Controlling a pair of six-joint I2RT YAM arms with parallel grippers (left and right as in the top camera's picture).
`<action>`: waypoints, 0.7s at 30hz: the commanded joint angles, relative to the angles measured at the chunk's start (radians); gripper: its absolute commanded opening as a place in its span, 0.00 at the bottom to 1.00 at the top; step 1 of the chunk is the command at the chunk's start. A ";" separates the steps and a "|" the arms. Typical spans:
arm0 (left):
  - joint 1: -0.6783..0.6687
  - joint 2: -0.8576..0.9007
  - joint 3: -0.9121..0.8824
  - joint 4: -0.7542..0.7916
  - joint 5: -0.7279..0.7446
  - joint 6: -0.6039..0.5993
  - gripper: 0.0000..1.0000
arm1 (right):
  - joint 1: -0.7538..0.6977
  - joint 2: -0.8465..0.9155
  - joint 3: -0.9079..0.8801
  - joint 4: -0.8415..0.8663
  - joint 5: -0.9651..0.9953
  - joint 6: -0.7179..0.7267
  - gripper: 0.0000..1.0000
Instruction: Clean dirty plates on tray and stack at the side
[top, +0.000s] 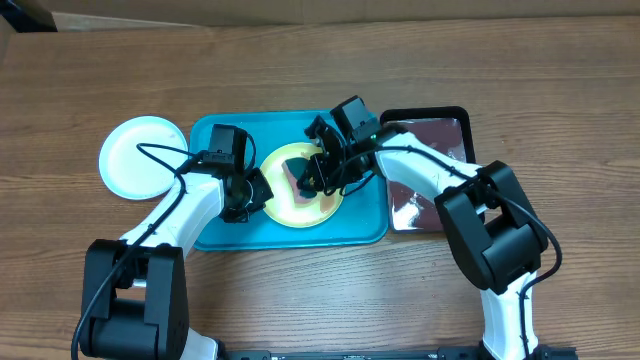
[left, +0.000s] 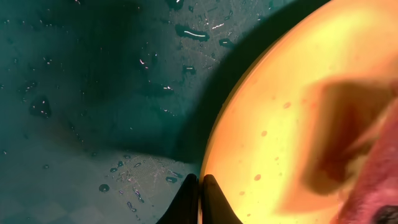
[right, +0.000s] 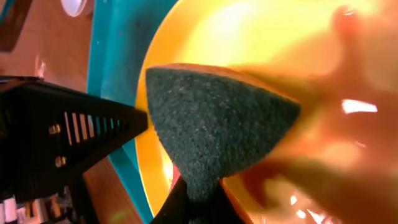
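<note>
Scouring sponge (right: 214, 134) pinched in right gripper (right: 196, 202), pressed onto centre of yellow-green plate (top: 305, 210) | left gripper (left: 199, 190) clamped on its left rim | tray (top: 215, 135) beneath

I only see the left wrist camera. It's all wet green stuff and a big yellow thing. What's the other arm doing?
Observer: The right fingers pinch a dark green scrub sponge against the yellow-green plate.
Operator: Are there more plates?
Observer: A white plate sits on the table, left of the turquoise tray.
Operator: What's on the other side?
Observer: A black tray holding dark liquid sits by the turquoise tray's right edge.
</note>
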 joint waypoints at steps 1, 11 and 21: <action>-0.008 0.005 0.008 0.004 0.002 0.013 0.04 | 0.010 -0.038 -0.034 0.049 -0.075 0.042 0.04; -0.008 0.005 0.008 0.003 0.002 0.013 0.04 | 0.012 -0.038 -0.037 0.035 0.021 0.043 0.04; -0.008 0.005 0.008 0.003 0.002 0.013 0.04 | 0.007 -0.038 -0.037 -0.008 0.142 0.054 0.04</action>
